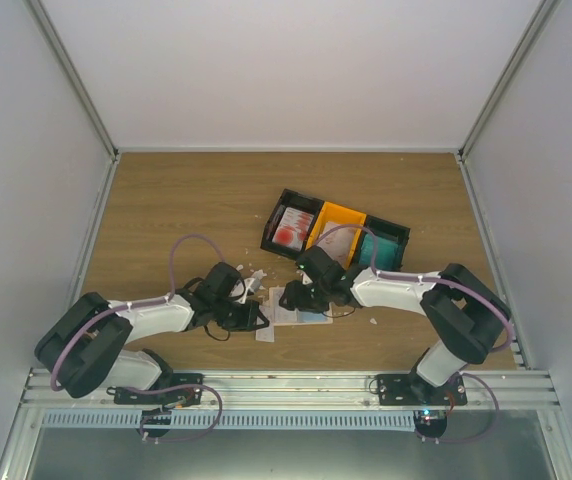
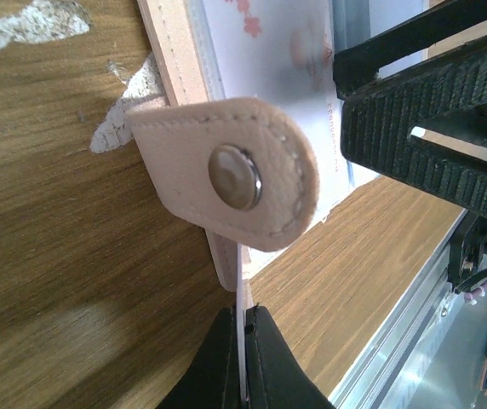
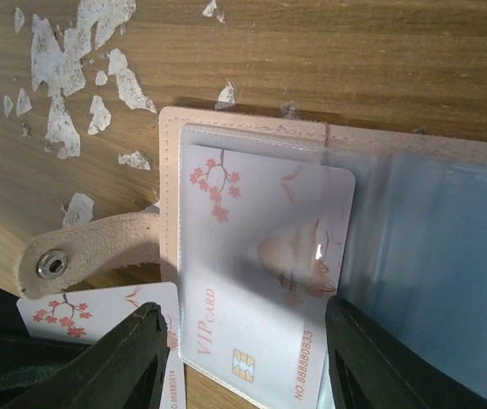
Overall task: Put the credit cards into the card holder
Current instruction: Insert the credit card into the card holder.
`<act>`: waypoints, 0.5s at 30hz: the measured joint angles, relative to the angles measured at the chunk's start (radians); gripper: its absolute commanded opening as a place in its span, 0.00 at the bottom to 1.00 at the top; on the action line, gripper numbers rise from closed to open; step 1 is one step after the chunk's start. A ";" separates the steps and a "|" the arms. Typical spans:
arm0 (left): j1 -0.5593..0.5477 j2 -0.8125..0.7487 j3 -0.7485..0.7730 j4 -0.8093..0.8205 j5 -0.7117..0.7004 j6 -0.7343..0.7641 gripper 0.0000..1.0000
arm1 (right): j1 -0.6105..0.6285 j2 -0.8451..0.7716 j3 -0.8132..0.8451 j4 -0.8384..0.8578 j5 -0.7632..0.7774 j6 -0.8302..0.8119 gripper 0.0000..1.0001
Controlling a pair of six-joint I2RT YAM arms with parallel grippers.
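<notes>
Two cards showed in your right wrist view. A sleeved card (image 3: 265, 256), printed "VIP CARD" and "NO.888880833", sat inside the opened card holder (image 3: 169, 170), between the spread fingers of your right gripper (image 3: 242, 305). A loose card (image 3: 99, 315) lay just left of that gripper.

Only the left wrist view showed your left gripper (image 2: 242, 319) clamped on the loose card's thin edge, directly under the snap tab (image 2: 235, 175).

From above you saw bins (image 1: 338, 222) just beyond the right gripper and open table (image 1: 166, 200) beyond the left one.

The left arm (image 1: 156, 315) and right arm (image 1: 396, 290) crowd the card holder (image 1: 284, 314) from both sides; 3 bins (image 1: 346, 212) stand just behind. Far-left bench (image 1: 166, 200) is free.
</notes>
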 measured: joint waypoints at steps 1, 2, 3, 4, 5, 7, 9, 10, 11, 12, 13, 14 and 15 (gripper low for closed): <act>0.000 0.000 0.000 0.000 0.000 0.000 0.00 | 0.000 0.000 -0.002 0.005 -0.004 0.000 0.52; 0.000 0.001 0.000 0.001 0.001 0.000 0.00 | 0.000 0.000 -0.002 0.010 -0.007 0.002 0.52; 0.000 0.001 0.000 0.001 0.001 0.000 0.00 | 0.000 0.000 -0.003 0.014 -0.008 0.004 0.52; 0.000 0.001 0.000 0.001 0.001 0.000 0.00 | 0.000 0.000 -0.003 0.017 -0.009 0.005 0.52; 0.000 0.001 0.001 0.001 0.001 0.000 0.00 | 0.000 0.000 -0.003 0.018 -0.008 0.006 0.52; 0.000 0.001 0.002 0.000 0.001 0.000 0.00 | 0.000 -0.002 -0.005 0.018 -0.005 0.007 0.55; 0.000 -0.006 0.002 -0.002 0.001 0.001 0.00 | 0.000 -0.019 -0.007 0.011 0.010 0.006 0.59; -0.001 -0.016 0.002 -0.005 0.000 0.002 0.00 | 0.000 -0.041 -0.010 0.000 0.022 0.003 0.60; -0.002 -0.030 0.002 -0.010 -0.003 0.003 0.00 | -0.001 -0.054 -0.012 -0.005 0.028 0.004 0.61; -0.002 -0.045 0.002 -0.015 -0.005 0.006 0.00 | -0.001 -0.082 -0.016 -0.014 0.040 -0.002 0.62; -0.002 -0.067 0.002 -0.025 -0.008 0.008 0.00 | -0.003 -0.118 -0.020 -0.024 0.051 -0.010 0.63; -0.002 -0.085 0.002 -0.032 -0.008 0.010 0.00 | -0.006 -0.152 -0.024 -0.031 0.060 -0.015 0.64; -0.002 -0.105 0.002 -0.038 -0.009 0.014 0.00 | -0.010 -0.197 -0.031 -0.035 0.070 -0.024 0.65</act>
